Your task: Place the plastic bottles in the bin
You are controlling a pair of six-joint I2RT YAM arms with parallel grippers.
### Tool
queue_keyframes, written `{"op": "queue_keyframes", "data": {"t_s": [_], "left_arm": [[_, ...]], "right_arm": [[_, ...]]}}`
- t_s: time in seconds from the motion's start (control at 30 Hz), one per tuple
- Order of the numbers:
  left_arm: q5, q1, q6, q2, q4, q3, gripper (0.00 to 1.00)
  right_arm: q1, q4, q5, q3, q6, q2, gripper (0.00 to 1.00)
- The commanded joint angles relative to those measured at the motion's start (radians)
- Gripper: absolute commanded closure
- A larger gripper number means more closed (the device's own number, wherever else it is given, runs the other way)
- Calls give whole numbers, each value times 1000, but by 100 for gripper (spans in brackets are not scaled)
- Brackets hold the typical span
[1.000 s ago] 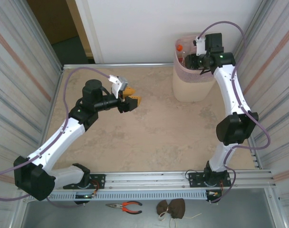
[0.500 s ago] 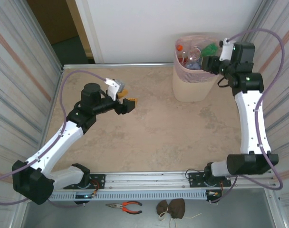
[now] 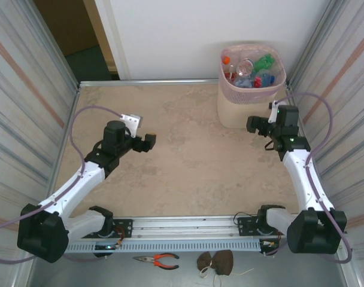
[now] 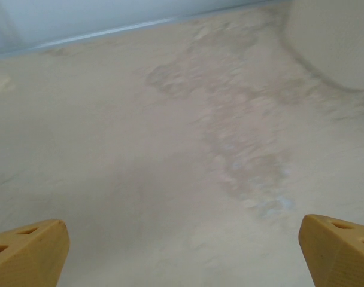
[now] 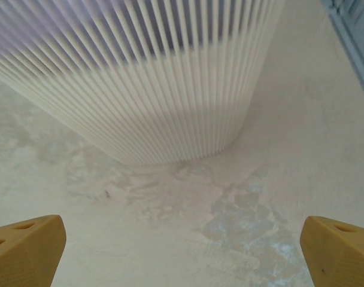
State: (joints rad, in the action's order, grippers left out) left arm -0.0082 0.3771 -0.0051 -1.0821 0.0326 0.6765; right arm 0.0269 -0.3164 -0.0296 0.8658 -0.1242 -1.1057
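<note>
The bin (image 3: 245,110), a cream-pink ribbed wastebasket with a pink liner, stands at the back right of the table. Several plastic bottles (image 3: 254,72) lie inside it, among them a green one (image 3: 264,61). My right gripper (image 3: 254,124) hangs well above the table just in front of the bin. In the right wrist view it (image 5: 182,251) is open, with the bin's ribbed wall (image 5: 140,78) close ahead and bare table between the yellow fingertips (image 5: 23,248). My left gripper (image 3: 149,142) is over the table's left middle, open (image 4: 182,251), with nothing between its fingertips (image 4: 26,251).
Corrugated metal walls close in the left and right sides. Orange-handled pliers (image 3: 158,259) and a brown cloth (image 3: 217,261) lie below the front rail. The bin's base (image 4: 337,42) sits at the upper right of the left wrist view.
My right arm has come down from over the bin to well above the table in front of it. Both grippers have opened wide. The left arm has drawn back a little toward its base.
</note>
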Motion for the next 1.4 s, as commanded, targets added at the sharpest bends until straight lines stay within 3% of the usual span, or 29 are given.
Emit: {"op": "queue_keyframes", "data": {"t_s": [0.0,0.13,0.27,0.4,0.47,0.6,0.67,0.83,0.97,1.1,1.37], "left_arm": [[-176,-27,46,25,-119,-63,1],[-252,-83,60,-11,-199,-128,1],[-242,-170,55,-80,-297,-174,1],[-143,-254,41,-161,-490,-238,1],[-72,-288,40,-205,-609,-268,1],[-3,-311,90,-262,-641,-252,3],[21,-318,112,-281,-735,-283,3],[103,-373,80,-356,-903,-339,2],[140,-377,88,-430,-944,-325,2],[153,-379,94,-432,-835,-269,1],[152,-379,93,-435,-815,-258,1]], "right_arm": [[2,250,30,-110,-13,-4,1],[-18,475,53,-246,67,-42,1],[-40,647,143,-320,92,-124,1],[-43,866,163,-394,72,-218,1],[-33,871,160,-387,55,-257,1],[-34,981,136,-418,62,-340,1],[-36,1039,136,-444,65,-364,1],[-28,1104,131,-461,57,-401,1],[-11,1152,95,-474,46,-436,1],[-7,1152,86,-471,44,-441,1],[9,1132,59,-464,33,-440,1]]}}
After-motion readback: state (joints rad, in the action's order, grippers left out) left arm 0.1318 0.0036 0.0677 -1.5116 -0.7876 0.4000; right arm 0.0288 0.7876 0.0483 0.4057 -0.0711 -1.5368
